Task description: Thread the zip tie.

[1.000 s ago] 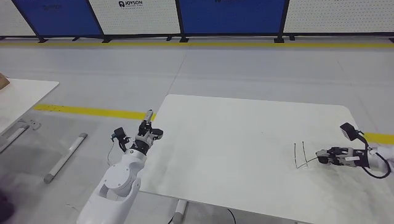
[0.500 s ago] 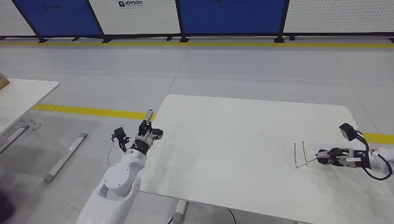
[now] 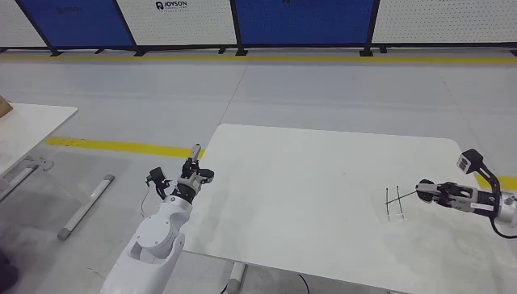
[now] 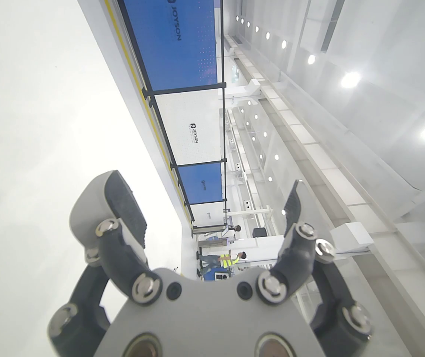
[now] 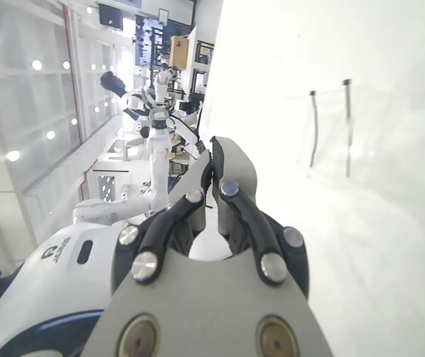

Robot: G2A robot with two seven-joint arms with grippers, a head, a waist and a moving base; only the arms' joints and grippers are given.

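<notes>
Right claw (image 5: 212, 147) (image 3: 421, 188) clenched: two grey metal fingers on black linkage bars with bright round screws, ribbed black rubber pads (image 5: 216, 159) pressed face to face, no gap between them. Held well above the smooth white table (image 3: 323, 181), near its right edge, tips aimed across the top. In the top view, a thin dark line (image 3: 404, 196) slanting from the claw tips down toward the table; cannot tell whether a tie pinched between the pads or something else.

Two slim black plastic zip ties flat on the table, near the right claw and apart from it. Side by side, roughly parallel, not touching, each with a small square head at the same end. Curved black zip tie (image 5: 313, 128) bowed slightly along its strap; straight black zip tie (image 5: 347, 128) next to it. Both straps lying open, tails loose, not threaded.

Left claw (image 4: 205, 183) (image 3: 195, 150) released, spread wide, gripping nothing and touching nothing. Same build: grey metal fingers, black bars, dark textured pads (image 4: 125, 202) facing inward. Parked at the table's left edge, well apart from the ties, tips pointing up and away from the robot.

Behind the table, pale glossy floor with a yellow painted line (image 3: 121, 145), then a row of blue and white perforated panels (image 3: 303, 7) in black frames.
</notes>
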